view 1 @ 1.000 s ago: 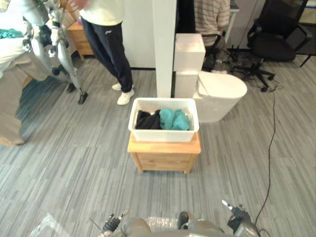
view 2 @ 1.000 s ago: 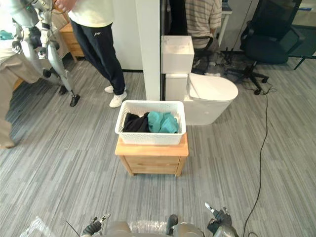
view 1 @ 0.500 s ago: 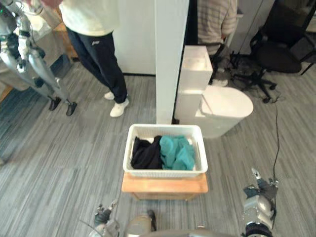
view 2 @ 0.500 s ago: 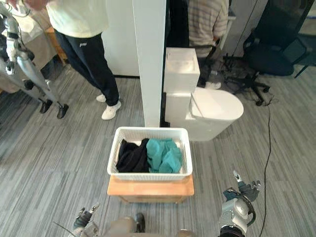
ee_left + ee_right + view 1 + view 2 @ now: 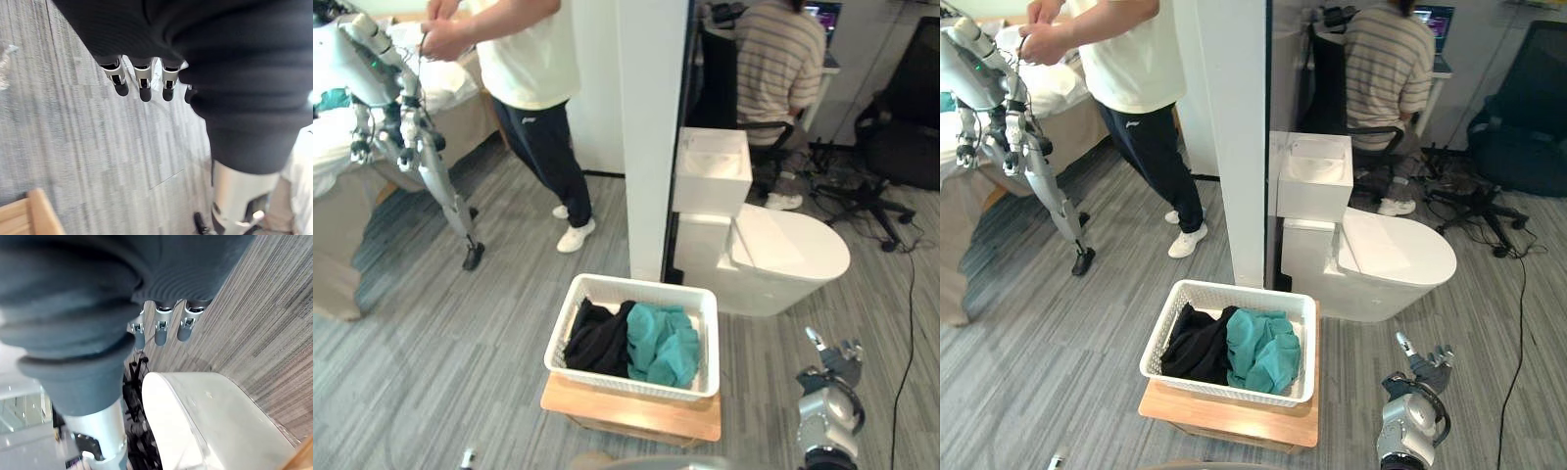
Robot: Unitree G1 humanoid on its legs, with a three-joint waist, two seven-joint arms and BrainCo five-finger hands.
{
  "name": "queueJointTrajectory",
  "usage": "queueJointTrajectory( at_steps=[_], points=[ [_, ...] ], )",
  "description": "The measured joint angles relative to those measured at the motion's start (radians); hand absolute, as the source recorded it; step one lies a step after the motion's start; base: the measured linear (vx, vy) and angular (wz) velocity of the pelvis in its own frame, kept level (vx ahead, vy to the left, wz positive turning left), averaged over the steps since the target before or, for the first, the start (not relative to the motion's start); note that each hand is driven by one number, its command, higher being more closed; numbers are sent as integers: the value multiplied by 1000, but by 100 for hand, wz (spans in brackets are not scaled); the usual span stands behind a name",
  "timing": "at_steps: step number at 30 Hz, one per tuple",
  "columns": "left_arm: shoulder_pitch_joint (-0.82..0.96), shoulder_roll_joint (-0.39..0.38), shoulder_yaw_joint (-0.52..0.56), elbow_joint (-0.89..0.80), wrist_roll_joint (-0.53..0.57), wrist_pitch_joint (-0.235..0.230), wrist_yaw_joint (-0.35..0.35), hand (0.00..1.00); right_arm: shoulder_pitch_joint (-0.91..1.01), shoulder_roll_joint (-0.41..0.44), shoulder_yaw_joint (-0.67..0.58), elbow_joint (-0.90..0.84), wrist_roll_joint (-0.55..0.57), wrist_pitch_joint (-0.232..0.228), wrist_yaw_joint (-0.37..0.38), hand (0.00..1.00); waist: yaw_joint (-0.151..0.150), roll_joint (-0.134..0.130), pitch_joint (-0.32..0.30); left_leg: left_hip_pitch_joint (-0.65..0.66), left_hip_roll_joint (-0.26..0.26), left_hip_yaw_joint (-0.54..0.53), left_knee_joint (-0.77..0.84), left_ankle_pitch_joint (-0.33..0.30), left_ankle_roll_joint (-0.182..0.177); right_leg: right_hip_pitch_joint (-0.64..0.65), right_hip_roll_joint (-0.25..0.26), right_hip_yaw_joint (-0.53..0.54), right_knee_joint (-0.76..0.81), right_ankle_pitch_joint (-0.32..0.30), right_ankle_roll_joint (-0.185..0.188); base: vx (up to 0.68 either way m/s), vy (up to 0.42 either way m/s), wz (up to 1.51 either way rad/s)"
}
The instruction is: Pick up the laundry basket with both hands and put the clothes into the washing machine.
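A white laundry basket [image 5: 636, 286] stands on a low wooden stand [image 5: 631, 415] in front of me. Inside it lie black clothes [image 5: 597, 338] on the left and teal clothes [image 5: 664, 345] on the right. My right hand [image 5: 834, 364] hangs to the right of the basket, apart from it. Its fingers [image 5: 159, 330] are straight and hold nothing, with the floor and a white toilet [image 5: 205, 421] beyond them. My left hand's fingers [image 5: 142, 85] are relaxed over bare floor, empty, near a corner of the wooden stand [image 5: 34, 215].
A white pillar [image 5: 651, 137] rises just behind the basket, with the toilet [image 5: 783, 259] to its right. A person [image 5: 533, 88] stands at the back left beside another robot [image 5: 401, 127]. A seated person [image 5: 783, 69] and an office chair [image 5: 911, 127] are at the back right.
The whole picture has shifted as the camera moved, so the basket now sits lower and nearer. My right hand has come up beside the basket's right side.
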Motion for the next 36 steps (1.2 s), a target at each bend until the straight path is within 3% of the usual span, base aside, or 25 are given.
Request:
queueJointTrajectory(
  at_steps=[5, 9, 11, 14, 17, 19, 23, 25, 30, 33, 36],
  points=[
    [-23, 20, -11, -319, 56, 9, 20, 0, -14, -44, 113, 8, 1, 45, 59, 0, 35, -23, -8, -58, 10, -54, -9, 25, -7, -17, 20, -54, -22, 12, -16, 101, -54, 33],
    [-110, 111, -130, -465, 152, 46, -3, 0, -100, -64, 208, 40, 7, 77, 102, 0, 41, -33, 15, -114, 5, -114, 31, 25, -7, -20, 28, -108, -24, 14, -20, 29, -21, 39],
    [-162, 173, -216, -497, 167, 68, -37, 0, -148, -73, 255, 78, 22, 90, 122, 0, 47, -44, 39, -147, 7, -133, 51, 25, -7, -32, 33, -126, -23, 16, -23, -45, -19, 33],
    [-255, 314, -384, -500, 164, 112, -144, 0, -255, -101, 326, 154, 14, 139, 149, 0, 71, -51, 114, -194, 9, -162, 81, 26, -9, -53, 37, -147, -20, 22, -31, -98, 0, 19],
    [-325, 447, -533, -495, 168, 159, -235, 0, -359, -141, 349, 223, -51, 166, 164, 0, 73, -59, 189, -234, 11, -169, 116, 29, -13, -78, 40, -147, -16, 35, -46, -126, 21, -1],
    [-377, 477, -587, -486, 180, 190, -277, 0, -389, -155, 344, 224, -110, 178, 165, 0, 78, -65, 206, -262, 12, -171, 129, 32, -17, -104, 41, -143, -9, 39, -50, -139, 27, -8],
    [-541, 497, -691, -420, 248, 266, -358, 0, -475, -167, 346, 233, -266, 246, 179, 0, 77, -73, 266, -306, 27, -149, 142, 45, -21, -158, 44, -121, 1, 61, -64, -146, 24, -17],
    [-614, 498, -713, -398, 305, 292, -387, 0, -480, -161, 331, 186, -312, 244, 182, 0, 72, -74, 293, -330, 29, -134, 138, 60, -20, -190, 46, -110, 1, 75, -69, -118, 20, -20],
    [-720, 493, -762, -353, 406, 303, -389, 0, -448, -151, 331, 170, -364, 312, 190, 0, 68, -79, 327, -345, 42, -120, 119, 78, -23, -217, 50, -102, -3, 85, -71, -29, 4, -8],
    [-764, 489, -786, -307, 476, 307, -384, 0, -420, -146, 315, 136, -365, 326, 191, 0, 63, -79, 338, -352, 44, -118, 118, 83, -27, -228, 52, -95, -3, 88, -72, 44, 5, -6],
    [-802, 459, -791, -255, 544, 308, -354, 0, -410, -146, 277, 26, -382, 331, 182, 0, 40, -79, 341, -352, 44, -118, 116, 83, -27, -229, 51, -96, -1, 89, -72, 38, 21, 0]
  ],
)
